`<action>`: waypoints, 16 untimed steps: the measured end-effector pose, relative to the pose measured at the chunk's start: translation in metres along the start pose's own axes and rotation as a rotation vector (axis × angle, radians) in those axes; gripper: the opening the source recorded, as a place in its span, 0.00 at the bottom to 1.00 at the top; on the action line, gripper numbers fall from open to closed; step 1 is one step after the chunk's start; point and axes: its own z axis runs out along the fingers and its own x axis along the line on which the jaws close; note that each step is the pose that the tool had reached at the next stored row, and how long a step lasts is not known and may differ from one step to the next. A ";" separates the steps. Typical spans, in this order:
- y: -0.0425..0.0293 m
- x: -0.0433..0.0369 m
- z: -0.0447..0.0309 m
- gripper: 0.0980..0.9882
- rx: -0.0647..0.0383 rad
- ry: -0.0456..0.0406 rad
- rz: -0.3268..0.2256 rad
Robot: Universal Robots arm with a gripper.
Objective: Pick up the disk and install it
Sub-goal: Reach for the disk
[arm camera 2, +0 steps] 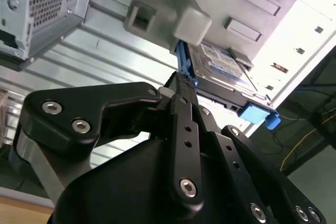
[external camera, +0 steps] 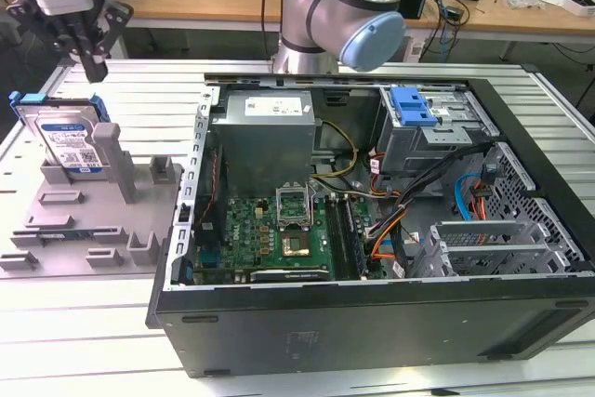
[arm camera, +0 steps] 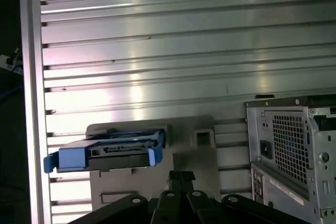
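The disk (external camera: pixel 71 141), silver with a white-and-blue label and a blue carrier bracket, leans upright in a grey holder fixture (external camera: pixel 93 220) at the exterior view's left. My gripper (external camera: pixel 95 68) hangs just above and behind the disk's top edge, apart from it, with its black fingers pressed together and nothing between them. In the second wrist view the fingertips (arm camera 2: pixel 184 81) point toward the disk (arm camera 2: pixel 220 62). The first wrist view has the disk (arm camera: pixel 107 150) edge-on, beside the gripper (arm camera: pixel 181 176).
An open computer case (external camera: pixel 177 230) lies at the exterior view's centre and right, with a motherboard (external camera: pixel 270 234), cables and a blue-latched drive bay (external camera: pixel 414 106). The arm's base (external camera: pixel 325 20) stands behind it. All rests on a ribbed aluminium table (external camera: pixel 84 332).
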 end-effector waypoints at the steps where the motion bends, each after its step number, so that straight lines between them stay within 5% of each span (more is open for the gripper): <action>1: 0.0023 0.0033 0.0006 0.01 0.000 0.0019 0.000; 7: 0.0145 0.0216 0.0035 0.01 0.002 0.0206 0.001; 16: 0.0145 0.0217 0.0035 0.01 0.002 0.0213 0.001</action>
